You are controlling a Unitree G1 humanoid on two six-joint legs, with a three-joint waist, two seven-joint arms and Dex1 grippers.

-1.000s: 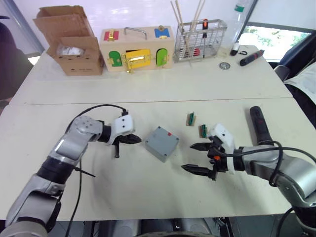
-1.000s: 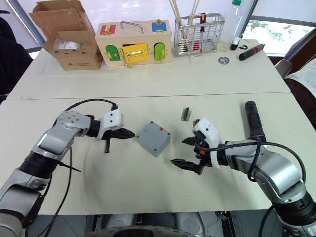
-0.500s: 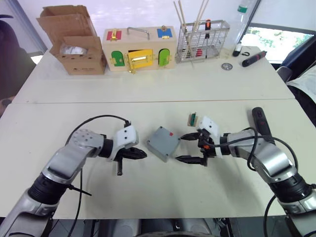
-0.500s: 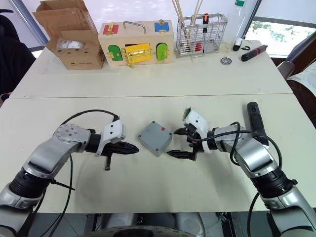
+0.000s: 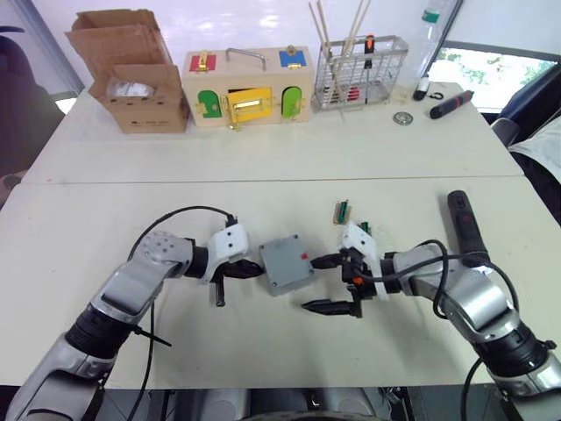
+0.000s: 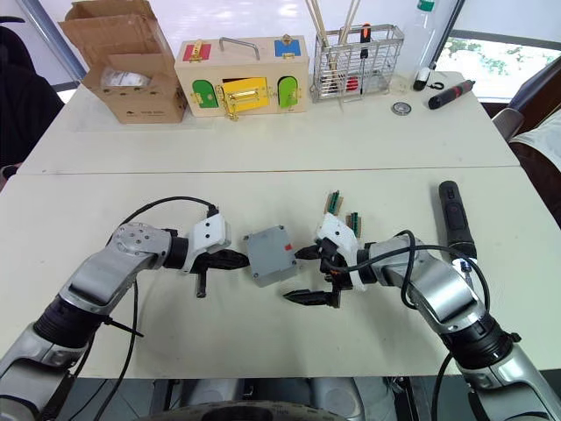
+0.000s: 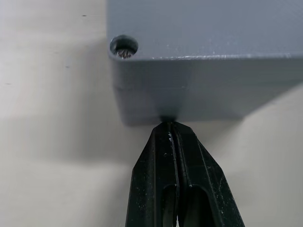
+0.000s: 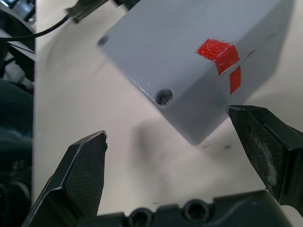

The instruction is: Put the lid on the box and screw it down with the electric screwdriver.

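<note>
The box (image 5: 287, 263) sits near the middle of the front worktop (image 5: 263, 342), with the lid (image 8: 156, 42) already seated flush on top of it, a red mark (image 8: 218, 56) running across the seam on the side facing the right arm. The left gripper (image 7: 169, 128) has its two fingers pressed together, and their joined tip touches the box's side wall just below a corner hole with a screw head showing in it. The right gripper (image 5: 323, 283) is spread wide on the opposite side of the box: one finger (image 8: 258, 142) lies just beside the corner with the red mark, and whether it touches cannot be told; the other finger (image 8: 85, 165) is apart from the box, toward the front edge. The electric screwdriver (image 5: 462, 226) lies flat near the worktop's right edge, well apart from the box, untouched. Two small green parts (image 6: 343, 212) lie on the worktop between the box and the screwdriver.
</note>
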